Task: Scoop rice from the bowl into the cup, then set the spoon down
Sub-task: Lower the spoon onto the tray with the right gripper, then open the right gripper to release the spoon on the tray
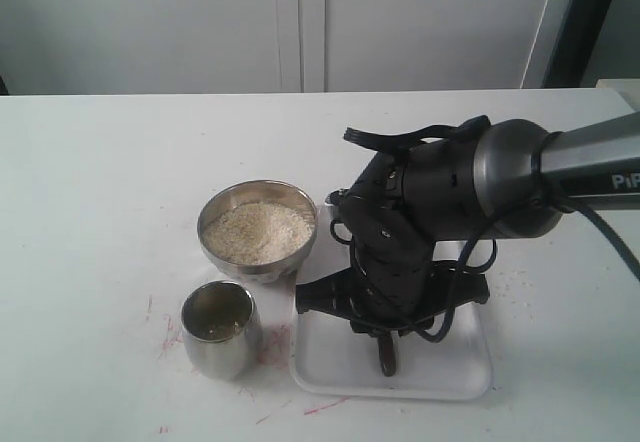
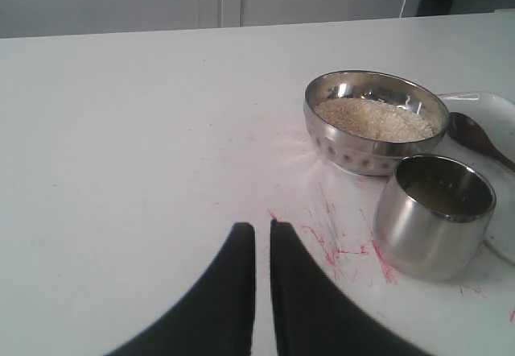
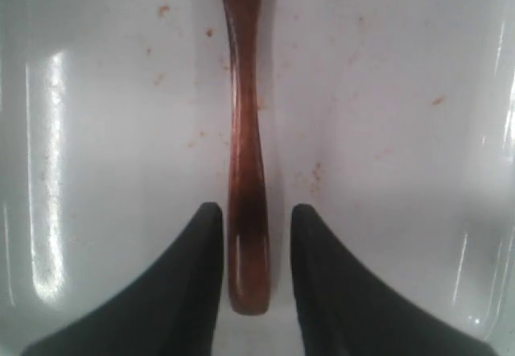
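Note:
The steel bowl (image 1: 258, 230) (image 2: 375, 122) holds a mound of off-white rice (image 1: 257, 232) (image 2: 372, 118). In front of it stands the smaller steel cup (image 1: 220, 328) (image 2: 434, 215); a few grains seem to lie at its bottom. The reddish-brown spoon (image 3: 245, 155) (image 2: 475, 137) lies flat in the white tray (image 1: 450, 377) (image 3: 386, 130). My right gripper (image 3: 256, 209) is open and straddles the spoon's handle near its end, with a gap on both sides. My left gripper (image 2: 262, 225) hovers slightly open and empty over the table, short of the cup.
The right arm (image 1: 470, 187) hangs over the tray and hides most of it in the exterior view. Red scribble marks (image 2: 338, 243) stain the white table (image 1: 100, 192) around the cup. White cabinet doors stand behind the table.

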Robot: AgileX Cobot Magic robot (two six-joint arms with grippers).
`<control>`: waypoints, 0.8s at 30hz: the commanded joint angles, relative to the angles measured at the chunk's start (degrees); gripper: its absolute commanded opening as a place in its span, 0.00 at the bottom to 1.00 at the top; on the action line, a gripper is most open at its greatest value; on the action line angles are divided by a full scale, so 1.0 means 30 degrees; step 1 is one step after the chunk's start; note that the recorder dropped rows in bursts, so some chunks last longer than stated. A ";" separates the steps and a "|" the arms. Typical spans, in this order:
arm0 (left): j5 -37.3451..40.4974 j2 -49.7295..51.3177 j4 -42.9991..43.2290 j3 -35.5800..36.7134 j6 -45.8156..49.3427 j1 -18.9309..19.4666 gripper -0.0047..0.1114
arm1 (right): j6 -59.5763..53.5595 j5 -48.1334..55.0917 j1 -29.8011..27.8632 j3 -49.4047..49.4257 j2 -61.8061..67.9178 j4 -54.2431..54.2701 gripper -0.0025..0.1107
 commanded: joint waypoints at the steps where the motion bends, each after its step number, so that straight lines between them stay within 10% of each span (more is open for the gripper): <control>1: -0.0075 0.0014 -0.0197 -0.0120 -0.0035 -0.0020 0.16 | -0.0729 0.0093 -0.0116 -0.0141 -0.0493 -0.0135 0.28; 24: -0.0075 0.0014 -0.0197 -0.0120 -0.0035 -0.0020 0.16 | -0.4384 0.3145 0.4257 0.6418 -1.1621 0.0734 0.02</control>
